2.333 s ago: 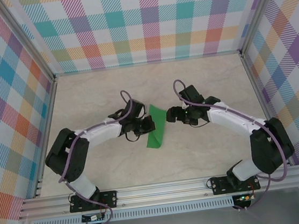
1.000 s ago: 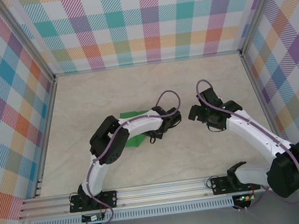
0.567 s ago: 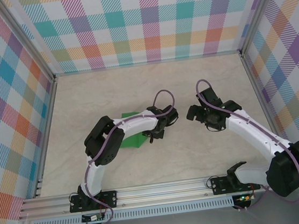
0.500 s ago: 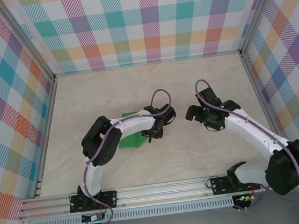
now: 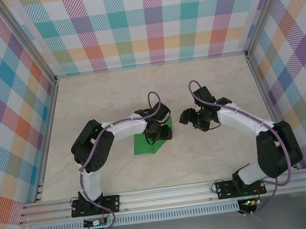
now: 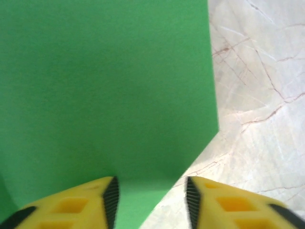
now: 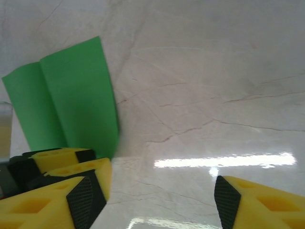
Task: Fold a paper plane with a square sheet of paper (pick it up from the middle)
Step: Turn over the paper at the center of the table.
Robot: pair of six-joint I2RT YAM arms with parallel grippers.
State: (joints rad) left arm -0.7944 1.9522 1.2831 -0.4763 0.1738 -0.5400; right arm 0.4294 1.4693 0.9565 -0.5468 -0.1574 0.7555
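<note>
The square sheet of paper (image 5: 144, 144) is bright green and lies on the marble table, folded, with a crease showing in the right wrist view (image 7: 71, 100). My left gripper (image 5: 160, 134) hovers over the sheet's right part. In the left wrist view its jaws (image 6: 151, 200) stand apart, open, with the paper (image 6: 105, 86) flat beneath them and one paper corner reaching in between the fingers. My right gripper (image 5: 185, 117) is just right of the paper, open wide (image 7: 157, 200) over bare table. The left gripper's yellow fingers (image 7: 57, 157) show beside it.
Plaid walls enclose the marble table (image 5: 205, 86) on three sides, with metal posts (image 5: 256, 75) at the back corners. An aluminium rail (image 5: 167, 193) carrying both arm bases runs along the near edge.
The left gripper came down toward the paper and its jaws parted, so more green paper shows. The right gripper moved slightly right, away from the paper, and its jaws narrowed somewhat.
</note>
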